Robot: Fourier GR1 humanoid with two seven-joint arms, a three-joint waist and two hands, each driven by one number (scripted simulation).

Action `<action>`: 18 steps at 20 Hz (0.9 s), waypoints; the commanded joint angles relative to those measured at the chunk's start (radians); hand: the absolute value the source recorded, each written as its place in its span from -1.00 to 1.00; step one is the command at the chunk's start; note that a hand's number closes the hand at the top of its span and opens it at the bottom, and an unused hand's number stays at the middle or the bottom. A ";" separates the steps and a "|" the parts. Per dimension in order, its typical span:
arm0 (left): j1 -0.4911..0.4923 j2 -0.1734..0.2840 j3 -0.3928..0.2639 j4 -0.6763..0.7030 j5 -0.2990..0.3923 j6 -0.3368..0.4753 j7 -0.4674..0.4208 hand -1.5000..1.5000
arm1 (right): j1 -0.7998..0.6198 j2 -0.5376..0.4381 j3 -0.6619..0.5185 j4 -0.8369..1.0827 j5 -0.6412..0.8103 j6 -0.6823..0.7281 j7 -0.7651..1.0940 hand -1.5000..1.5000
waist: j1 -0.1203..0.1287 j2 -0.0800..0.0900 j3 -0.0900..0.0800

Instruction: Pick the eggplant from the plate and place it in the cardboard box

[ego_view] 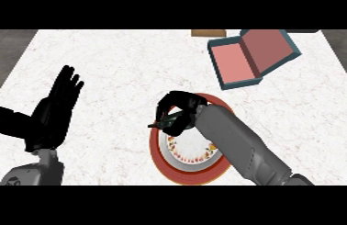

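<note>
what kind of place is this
Likely a kitchen counter: a white marbled countertop bears a red-rimmed plate, an open cardboard box stands beyond it, and the right hand curls round an eggplant.

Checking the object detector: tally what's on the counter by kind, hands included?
Hands: 2, left hand open at the view's left, right hand curled round the eggplant
Eggplants: 1
Plates: 1, plate
Boxes: 1, open box
Brown things at the far edge: 1, cannot tell what
Dark things at the far edge: 1, cannot tell what
Total: 7
</note>
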 commanded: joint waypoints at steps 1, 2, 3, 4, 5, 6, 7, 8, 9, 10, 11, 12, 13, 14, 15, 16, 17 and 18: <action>-0.039 -0.063 -0.048 0.058 -0.073 0.064 -0.039 0.00 | 0.018 0.009 0.042 -0.009 0.026 -0.041 -0.031 1.00 | 0.000 0.006 0.001; 0.007 0.003 0.018 0.007 0.016 -0.021 -0.015 0.00 | -0.028 0.009 0.000 0.055 0.029 -0.051 -0.069 1.00 | 0.007 0.007 0.001; 0.048 -0.034 -0.032 -0.034 -0.028 0.010 -0.017 0.00 | -0.008 0.009 -0.031 0.050 0.073 -0.040 -0.068 1.00 | -0.001 0.004 0.001; 0.069 0.001 0.016 -0.048 0.016 -0.023 -0.014 0.00 | 0.007 0.009 0.017 0.009 0.045 -0.090 -0.055 1.00 | 0.007 0.005 0.001; -0.041 0.013 0.052 0.102 0.018 -0.028 -0.057 0.00 | 0.038 0.002 -0.019 -0.002 0.097 -0.109 -0.092 1.00 | -0.013 0.004 0.000; 0.038 -0.050 -0.033 0.034 -0.032 0.002 -0.078 0.00 | -0.012 0.009 0.060 -0.029 0.055 -0.231 0.037 1.00 | 0.020 0.007 0.000; 0.026 -0.029 -0.032 -0.010 -0.014 -0.015 -0.039 0.00 | -0.048 0.009 0.069 -0.012 0.111 -0.309 0.096 1.00 | 0.029 0.004 0.000; -0.032 -0.014 -0.016 0.024 -0.021 -0.003 -0.019 0.00 | -0.099 0.009 0.077 -0.008 0.127 -0.371 0.173 1.00 | 0.039 0.008 0.000; -0.027 -0.017 -0.028 0.034 -0.013 -0.018 -0.009 0.00 | -0.152 0.009 0.093 -0.010 0.159 -0.412 0.258 1.00 | 0.050 0.004 -0.002; -0.040 -0.025 -0.032 0.041 -0.013 -0.017 -0.022 0.00 | -0.212 0.009 0.103 0.011 0.201 -0.453 0.310 1.00 | 0.060 0.005 -0.004; -0.042 -0.022 -0.037 0.043 -0.020 -0.016 -0.012 0.00 | -0.261 0.009 0.114 0.017 0.232 -0.488 0.380 1.00 | 0.067 0.000 -0.005; -0.039 -0.020 -0.032 0.055 -0.013 -0.027 -0.026 0.00 | -0.258 0.009 0.153 -0.002 0.249 -0.531 0.431 1.00 | 0.078 0.003 -0.005; -0.036 -0.044 -0.060 0.028 -0.032 -0.008 -0.027 0.00 | -0.301 0.009 0.160 0.017 0.268 -0.548 0.477 1.00 | 0.085 0.005 -0.003; -0.041 -0.043 -0.059 0.057 -0.028 -0.018 -0.035 0.00 | -0.316 0.009 0.197 -0.007 0.274 -0.568 0.528 1.00 | 0.099 0.011 -0.004; -0.095 -0.033 -0.042 0.075 -0.014 -0.017 -0.002 0.00 | -0.347 0.009 0.215 -0.021 0.273 -0.573 0.572 1.00 | 0.099 0.016 -0.003; -0.064 -0.047 -0.067 0.048 -0.023 -0.020 -0.011 0.00 | -0.395 0.009 0.217 -0.014 0.274 -0.571 0.605 1.00 | 0.115 0.015 -0.003; -0.070 -0.026 -0.044 0.079 -0.013 -0.038 -0.033 0.00 | -0.395 0.009 0.251 -0.040 0.273 -0.585 0.643 1.00 | 0.104 0.017 -0.003; -0.067 -0.053 -0.079 0.054 -0.037 -0.013 -0.014 0.00 | -0.399 0.009 0.293 -0.085 0.265 -0.584 0.684 1.00 | 0.119 0.015 -0.003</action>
